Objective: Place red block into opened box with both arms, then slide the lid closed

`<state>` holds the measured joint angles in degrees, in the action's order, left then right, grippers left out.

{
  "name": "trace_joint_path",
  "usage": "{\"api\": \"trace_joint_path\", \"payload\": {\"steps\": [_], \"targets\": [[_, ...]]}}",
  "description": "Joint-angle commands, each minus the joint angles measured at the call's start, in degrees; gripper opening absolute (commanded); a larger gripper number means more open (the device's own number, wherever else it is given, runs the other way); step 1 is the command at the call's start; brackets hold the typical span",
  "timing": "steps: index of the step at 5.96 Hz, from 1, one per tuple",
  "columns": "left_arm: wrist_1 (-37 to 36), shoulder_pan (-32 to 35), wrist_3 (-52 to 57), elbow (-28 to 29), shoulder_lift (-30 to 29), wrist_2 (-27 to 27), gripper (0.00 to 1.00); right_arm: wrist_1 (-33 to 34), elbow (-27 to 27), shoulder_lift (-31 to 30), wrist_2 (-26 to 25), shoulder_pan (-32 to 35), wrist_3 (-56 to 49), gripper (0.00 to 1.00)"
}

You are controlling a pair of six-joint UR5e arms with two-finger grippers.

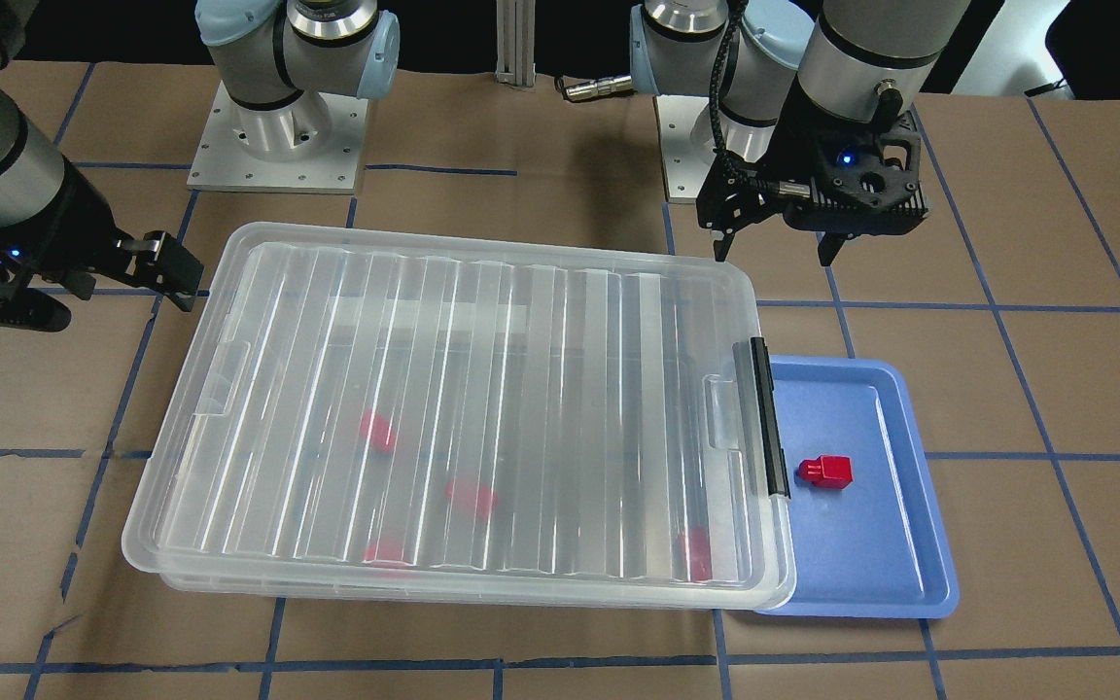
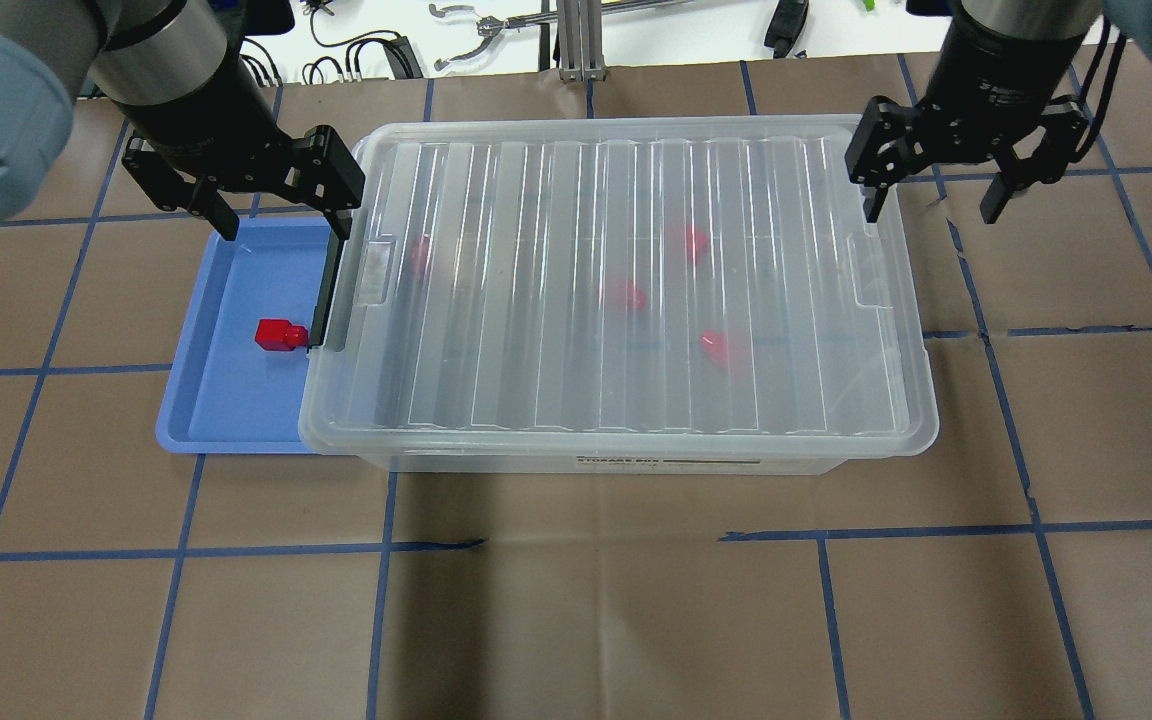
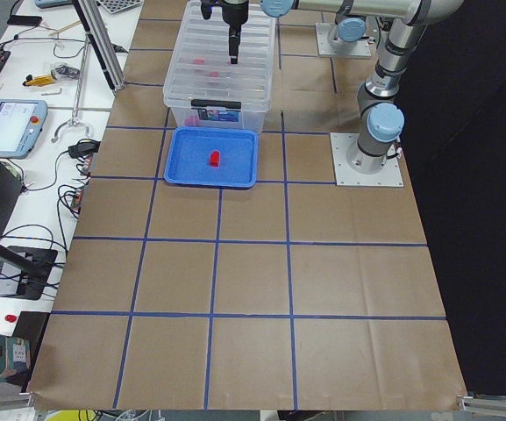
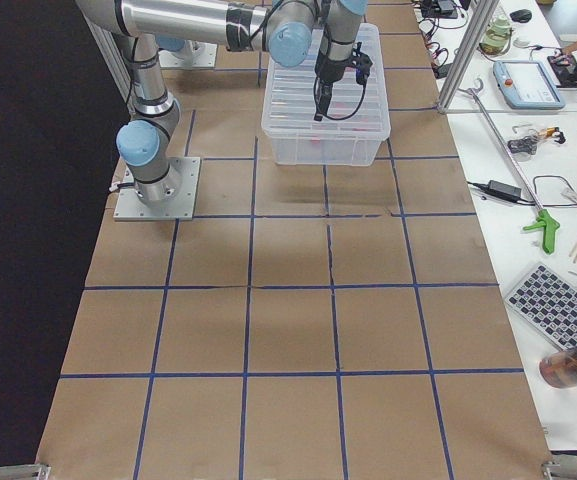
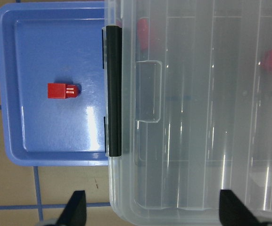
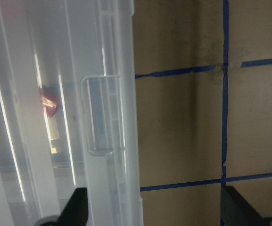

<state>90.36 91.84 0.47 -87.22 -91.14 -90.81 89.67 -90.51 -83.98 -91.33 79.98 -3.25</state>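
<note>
Brown paper gridded with blue tape covers the table, where the lid [image 2: 626,290] lies over the box [image 2: 636,462], with four blocks blurred beneath it. One red block [image 2: 279,335] sits on the blue tray [image 2: 226,400], just beside the latch end. By my judgement, the lid needs sliding open next. The left gripper [image 2: 283,222] and right gripper [image 2: 931,213] hover at opposite short ends, fingers spread and empty. Whether they touch the rim is hard to tell.
</note>
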Motion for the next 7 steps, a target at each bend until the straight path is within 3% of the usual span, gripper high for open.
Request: {"api": "trace_joint_path", "payload": {"steps": [1,7], "targets": [[-0.01,0.00,-0.03,-0.06,0.00,-0.07,0.99,8.57,-5.79,0.39,0.28,-1.05,-0.35,1.00],[-0.09,0.00,2.06,-0.76,0.00,-0.07,0.99,13.69,-12.58,0.66,0.28,-1.05,-1.32,1.00]]}}
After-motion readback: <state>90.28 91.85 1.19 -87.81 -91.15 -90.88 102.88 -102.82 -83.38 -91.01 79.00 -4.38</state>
